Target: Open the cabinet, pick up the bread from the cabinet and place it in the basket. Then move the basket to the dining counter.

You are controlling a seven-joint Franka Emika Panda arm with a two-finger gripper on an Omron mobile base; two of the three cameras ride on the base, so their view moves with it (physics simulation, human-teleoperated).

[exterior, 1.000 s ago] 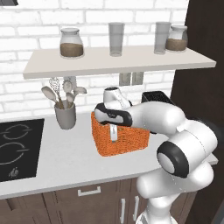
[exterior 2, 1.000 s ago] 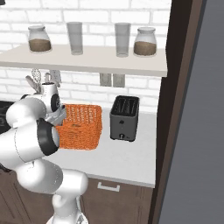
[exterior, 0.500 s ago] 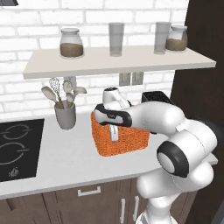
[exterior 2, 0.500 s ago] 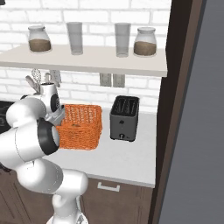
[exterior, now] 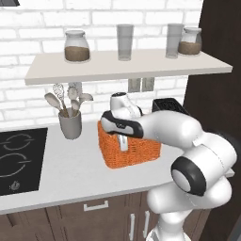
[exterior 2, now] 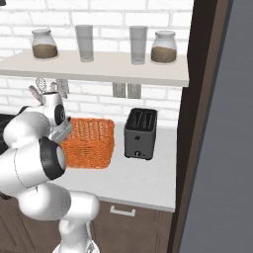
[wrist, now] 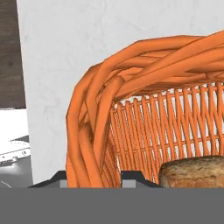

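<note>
At the bottom edge of the hand view, the pincer (wrist: 95, 179) straddles the woven rim of the orange basket (wrist: 144, 109), one dark tip either side of the wall; whether it is clamped on the rim or merely poised around it cannot be told. The bread (wrist: 194, 171), a brown crusted lump, lies inside the basket at lower right of that frame, so the loading step looks done and the carry to the dining counter remains.

In the left base view, the white arm (exterior: 188, 141) sweeps from lower right to frame centre, its hand dipping over the near-left edge of the basket (exterior: 141, 153), which sits on the pale bench (exterior: 66, 169). Left of it stands a grey utensil pot (exterior: 70, 124), and a black hob (exterior: 19, 157) fills the left edge. In the right base view, a dark toaster (exterior 2: 141, 133) stands just right of the basket (exterior 2: 91, 143).

Behind, at the top of the frame, a shelf (exterior: 122, 66) carries two jars with brown contents and two glasses.

To lift well, the pincer should probably bite firmly on the thick braided rim, then raise the basket level and slowly, as a one-sided hold may tip it and roll the bread out. The lift should likely clear the utensil pot and toaster.
</note>
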